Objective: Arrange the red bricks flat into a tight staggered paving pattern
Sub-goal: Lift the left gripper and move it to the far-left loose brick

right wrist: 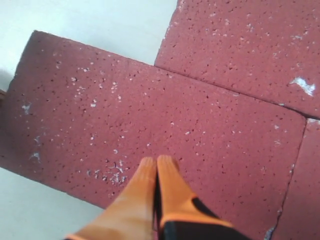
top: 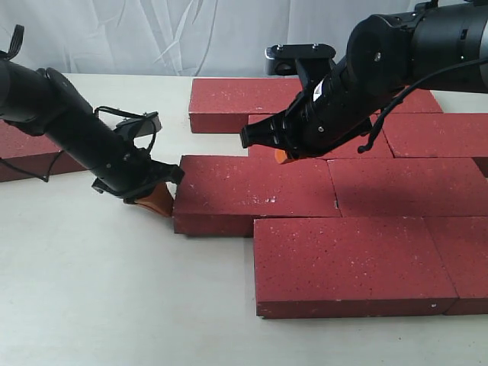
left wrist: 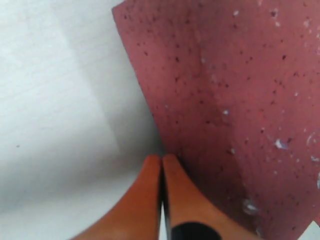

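Several dark red speckled bricks lie flat in staggered rows on the right half of the table. The left brick of the middle row (top: 255, 191) juts out to the left. My left gripper (top: 156, 200) is shut, and its orange fingertips (left wrist: 152, 165) sit at table level against that brick's left end (left wrist: 240, 100). My right gripper (top: 282, 156) is also shut with nothing in it. Its tips are over the same brick's top face (right wrist: 125, 115), near its far edge. One brick (top: 23, 152) lies apart at the far left, behind the left arm.
A front-row brick (top: 351, 263) lies tight against the middle row, with another (top: 469, 259) to its right. A back brick (top: 244, 103) and more bricks (top: 438, 133) lie behind the right arm. Bare white table (top: 114, 290) fills the front left. A white curtain hangs behind.
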You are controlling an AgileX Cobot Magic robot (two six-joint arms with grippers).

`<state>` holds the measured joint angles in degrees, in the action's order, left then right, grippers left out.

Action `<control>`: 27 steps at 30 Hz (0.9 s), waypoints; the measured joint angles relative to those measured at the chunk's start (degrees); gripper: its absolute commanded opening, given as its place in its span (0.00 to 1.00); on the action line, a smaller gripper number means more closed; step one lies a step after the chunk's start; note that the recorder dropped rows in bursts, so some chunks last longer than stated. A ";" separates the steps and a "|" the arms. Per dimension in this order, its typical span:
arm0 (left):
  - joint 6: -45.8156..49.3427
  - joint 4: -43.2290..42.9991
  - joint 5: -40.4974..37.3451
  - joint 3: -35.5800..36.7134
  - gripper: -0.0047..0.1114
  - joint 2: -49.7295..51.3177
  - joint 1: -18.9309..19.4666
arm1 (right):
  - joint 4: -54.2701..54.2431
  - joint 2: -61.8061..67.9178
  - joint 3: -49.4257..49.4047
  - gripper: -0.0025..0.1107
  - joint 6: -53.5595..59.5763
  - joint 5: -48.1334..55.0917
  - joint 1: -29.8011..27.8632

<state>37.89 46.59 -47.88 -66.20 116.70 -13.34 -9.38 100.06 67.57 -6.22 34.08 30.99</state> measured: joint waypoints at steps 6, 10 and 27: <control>-1.14 -1.61 -0.78 0.00 0.04 0.00 1.44 | 0.00 0.00 0.00 0.02 0.00 0.00 0.00; -2.33 -2.12 -0.82 0.00 0.04 -0.83 4.53 | 0.00 0.00 0.00 0.02 0.00 0.00 0.00; -3.01 -0.88 -0.38 0.00 0.04 -2.07 2.36 | 0.00 0.00 0.00 0.02 0.00 -0.24 0.00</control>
<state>34.88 45.72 -48.26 -66.20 114.63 -10.99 -9.38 100.06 67.57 -6.22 33.84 30.99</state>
